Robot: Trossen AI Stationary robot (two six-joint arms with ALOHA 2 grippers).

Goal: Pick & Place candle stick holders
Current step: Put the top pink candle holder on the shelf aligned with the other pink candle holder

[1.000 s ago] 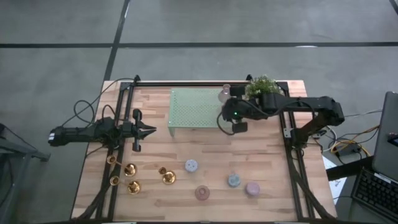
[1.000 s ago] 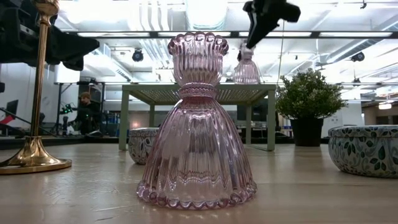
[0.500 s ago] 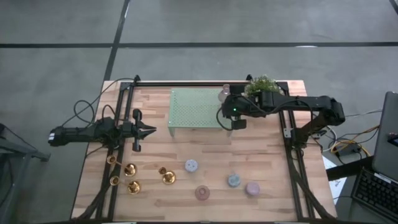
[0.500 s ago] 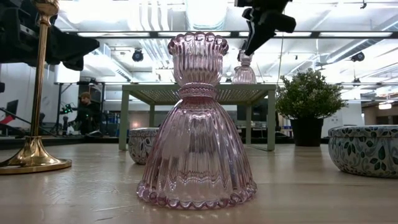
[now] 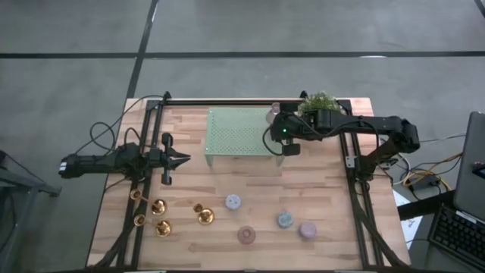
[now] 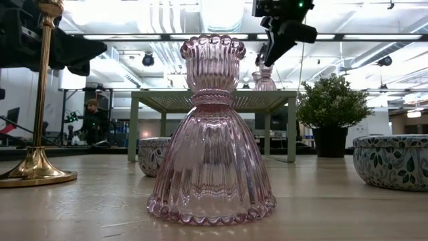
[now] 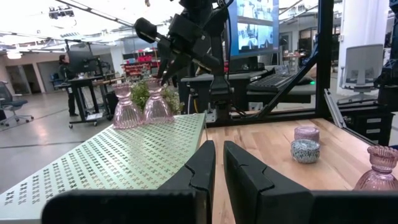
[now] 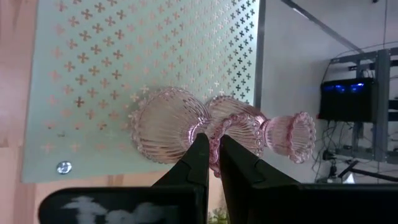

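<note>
Several gold candle stick holders [image 5: 161, 216] stand on their round bases at the table's near left; one shows in the low view [image 6: 37, 100]. My right gripper [image 5: 275, 123] is shut on a pink glass holder [image 8: 165, 124] at the far right corner of the green perforated shelf [image 5: 236, 133]. A second pink glass holder [image 8: 267, 132] stands right beside it. My left gripper [image 5: 184, 159] is shut and empty, left of the shelf, above the table. My right gripper pinches the pink glass holder's beaded cup rim [image 8: 214, 127] between its two fingers. The fingers come from above, slanting down from the table's right. The holder stands upright with its flared base [image 6: 265, 86] on the green shelf.
Another pink glass holder [image 5: 246, 235] and three squat round candles [image 5: 233, 201] [image 5: 285, 220] [image 5: 307, 230] stand on the near part of the table. A potted plant [image 5: 320, 102] stands at the far right, close behind my right gripper. Black frame rails run along both sides.
My right gripper has gone down and a little toward the table's far left corner with the pink glass holder. The holder was clear of the shelf a second ago. It now stands on the shelf beside the second one.
</note>
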